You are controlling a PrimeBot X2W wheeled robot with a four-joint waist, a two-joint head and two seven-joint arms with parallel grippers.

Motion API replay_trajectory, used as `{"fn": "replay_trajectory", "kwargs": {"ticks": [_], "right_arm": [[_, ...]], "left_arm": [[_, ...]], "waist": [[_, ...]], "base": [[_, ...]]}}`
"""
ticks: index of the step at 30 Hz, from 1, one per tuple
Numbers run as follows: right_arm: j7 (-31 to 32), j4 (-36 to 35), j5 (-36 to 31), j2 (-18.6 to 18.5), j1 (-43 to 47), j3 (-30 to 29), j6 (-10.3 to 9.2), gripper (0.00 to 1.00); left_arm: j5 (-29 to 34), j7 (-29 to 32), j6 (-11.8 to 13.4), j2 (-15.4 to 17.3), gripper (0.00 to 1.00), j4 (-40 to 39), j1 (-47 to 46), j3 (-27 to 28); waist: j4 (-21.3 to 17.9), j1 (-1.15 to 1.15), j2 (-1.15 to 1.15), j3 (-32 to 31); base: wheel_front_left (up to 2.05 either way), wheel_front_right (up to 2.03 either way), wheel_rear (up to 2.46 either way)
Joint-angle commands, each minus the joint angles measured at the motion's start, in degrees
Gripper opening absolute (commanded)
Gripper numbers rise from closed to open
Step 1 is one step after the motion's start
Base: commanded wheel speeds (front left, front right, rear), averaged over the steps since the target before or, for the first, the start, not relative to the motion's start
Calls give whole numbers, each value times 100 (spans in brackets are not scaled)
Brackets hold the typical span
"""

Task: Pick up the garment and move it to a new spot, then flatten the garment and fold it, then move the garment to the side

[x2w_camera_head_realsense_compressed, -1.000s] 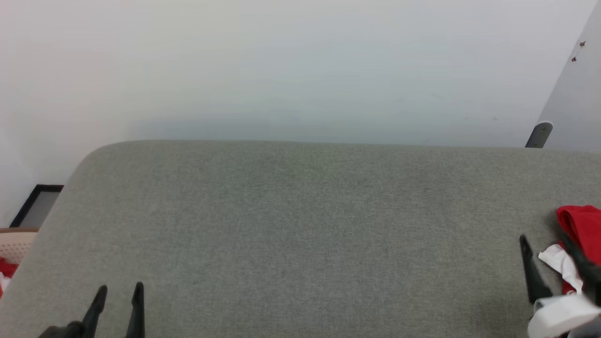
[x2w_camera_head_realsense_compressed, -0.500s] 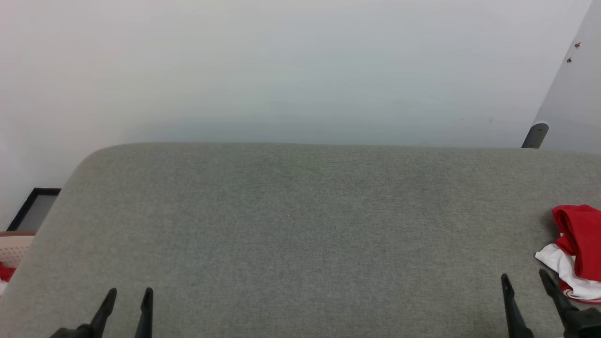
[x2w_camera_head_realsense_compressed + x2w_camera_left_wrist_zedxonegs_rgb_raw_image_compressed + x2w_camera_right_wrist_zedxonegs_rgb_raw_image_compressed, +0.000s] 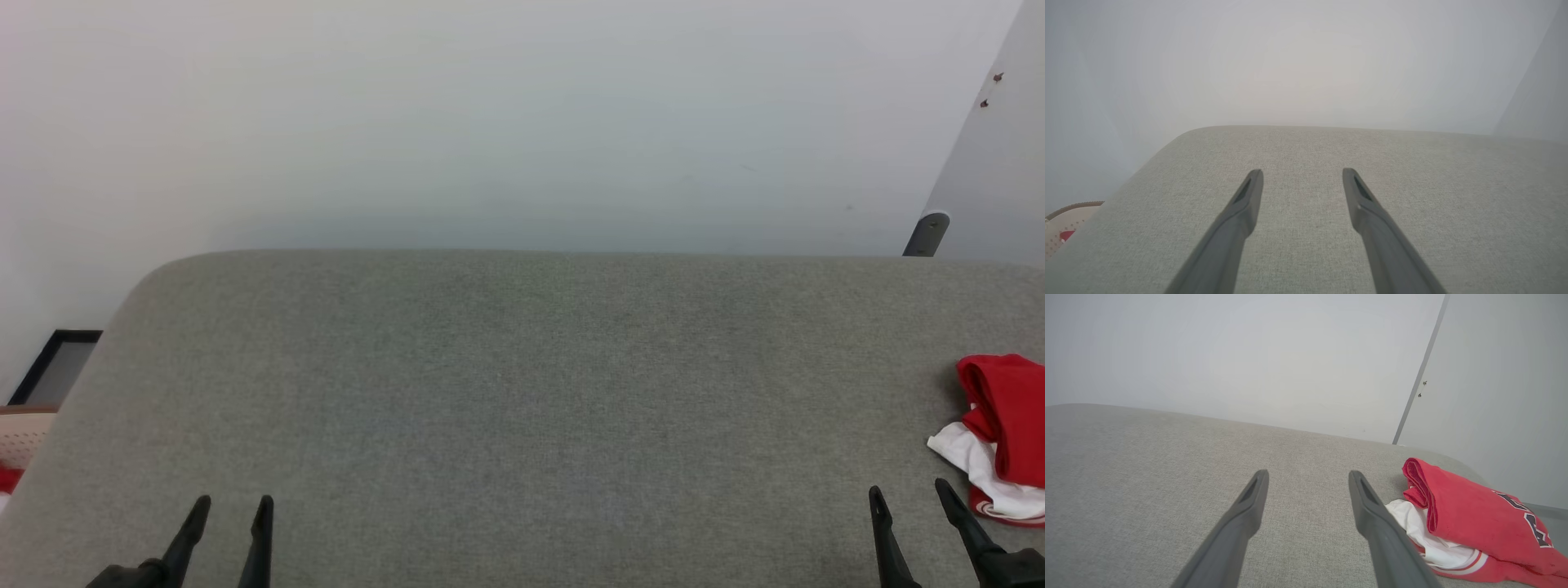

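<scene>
The garment is a folded red shirt with a white sleeve and striped trim, lying at the right edge of the grey fabric surface. In the right wrist view the garment shows part of its black lettering. My right gripper stands open just left of the garment, near the front edge, holding nothing; its right finger is close beside the white sleeve. My left gripper is open and empty at the lower left, and in the left wrist view it hovers over bare fabric.
A pale perforated basket with something red in it stands off the surface's left edge, with a dark frame behind it. A white wall rises behind the surface. A grey bracket sits at the far right.
My right gripper has drawn back toward the front edge. The garment now lies still at the right. The head view has shifted slightly.
</scene>
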Motion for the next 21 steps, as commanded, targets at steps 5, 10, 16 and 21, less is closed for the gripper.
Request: {"fn": "replay_trajectory", "kwargs": {"ticks": [5, 10, 16, 21], "right_arm": [[-24, -10, -23, 21, 51, 2, -7, 100], [-24, -30, -23, 21, 43, -9, -7, 100], [43, 249, 22, 66, 81, 29, 1, 0], [236, 304, 636, 97, -57, -42, 1, 0]], "left_arm": [[-126, -4, -24, 4, 100, -33, -16, -34], [-134, -4, -24, -48, 100, -100, 22, 42], [-157, 6, 1, -233, 0, 135, 124, -33], [-650, 161, 0, -320, 0, 152, 13, 21]], "waist": [[10, 0, 0, -8], [19, 0, 0, -19], [18, 0, 0, -19], [2, 0, 0, 2]], "base": [[0, 0, 0], [0, 0, 0], [0, 0, 0], [0, 0, 0]]}}
